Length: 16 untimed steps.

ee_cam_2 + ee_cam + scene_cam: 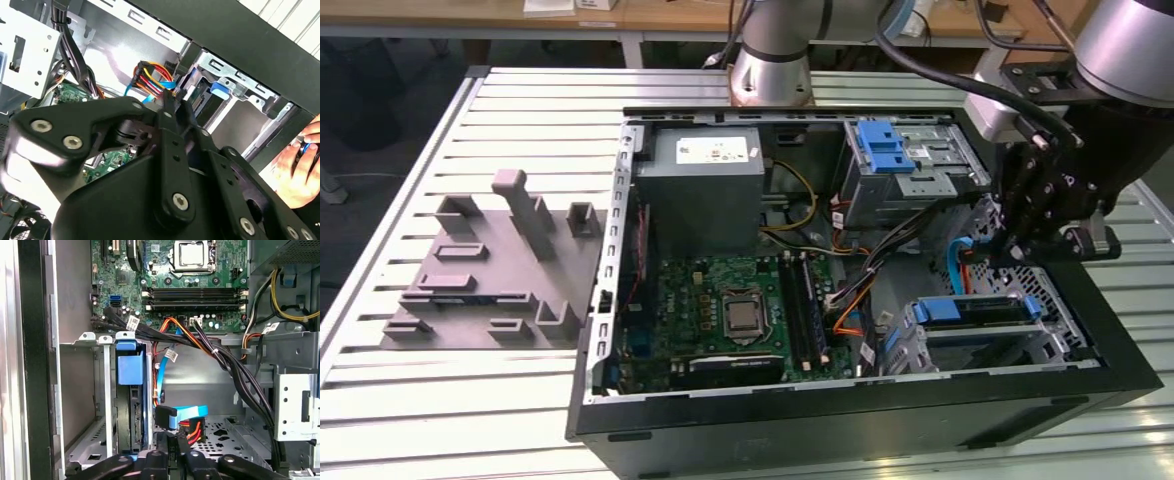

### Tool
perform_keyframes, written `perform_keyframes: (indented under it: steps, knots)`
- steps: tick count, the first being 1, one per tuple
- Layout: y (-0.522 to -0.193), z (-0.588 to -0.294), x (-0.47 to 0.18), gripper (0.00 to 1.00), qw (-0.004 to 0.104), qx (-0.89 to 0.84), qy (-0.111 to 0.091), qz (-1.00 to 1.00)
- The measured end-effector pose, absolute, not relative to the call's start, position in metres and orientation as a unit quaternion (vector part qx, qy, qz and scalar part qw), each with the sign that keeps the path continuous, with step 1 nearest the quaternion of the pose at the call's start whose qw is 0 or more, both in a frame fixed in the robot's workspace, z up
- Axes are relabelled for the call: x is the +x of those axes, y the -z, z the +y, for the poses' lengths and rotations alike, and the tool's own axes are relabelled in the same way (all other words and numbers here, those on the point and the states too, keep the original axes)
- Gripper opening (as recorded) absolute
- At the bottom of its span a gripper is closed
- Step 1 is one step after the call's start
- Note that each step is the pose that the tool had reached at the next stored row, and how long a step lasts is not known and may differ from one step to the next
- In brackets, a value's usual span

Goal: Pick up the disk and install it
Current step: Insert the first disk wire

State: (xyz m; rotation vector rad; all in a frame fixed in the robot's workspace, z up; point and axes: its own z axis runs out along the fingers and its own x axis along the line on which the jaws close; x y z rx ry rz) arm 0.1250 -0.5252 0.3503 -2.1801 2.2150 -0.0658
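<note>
The jaws are drawn narrow, their black tips close together and pinching a black connector (165, 416) on a flat blue cable, low in the first wrist view. The gripper (1023, 250) hangs over the right side of the open computer case (854, 410) in the exterior view. Bundled black cables (235, 370) and red-orange wires cross just beside it. The disk (131, 405) stands on edge in the metal drive cage (95, 405), left of the jaws, its blue carrier tab uppermost. Case sits on a slatted tabletop (454, 400).
</note>
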Motion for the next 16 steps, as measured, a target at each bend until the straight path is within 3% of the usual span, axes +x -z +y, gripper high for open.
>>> perform_keyframes:
  steps: [3,10,16]
  knots:
    - [-0.35,-0.525,0.126,0.16,0.016,-0.701,0.02,0.713]
    - [-0.349,-0.526,0.126,0.16,0.005,-0.701,0.012,0.713]
    - [-0.344,-0.541,0.126,0.16,0.006,-0.701,0.011,0.713]
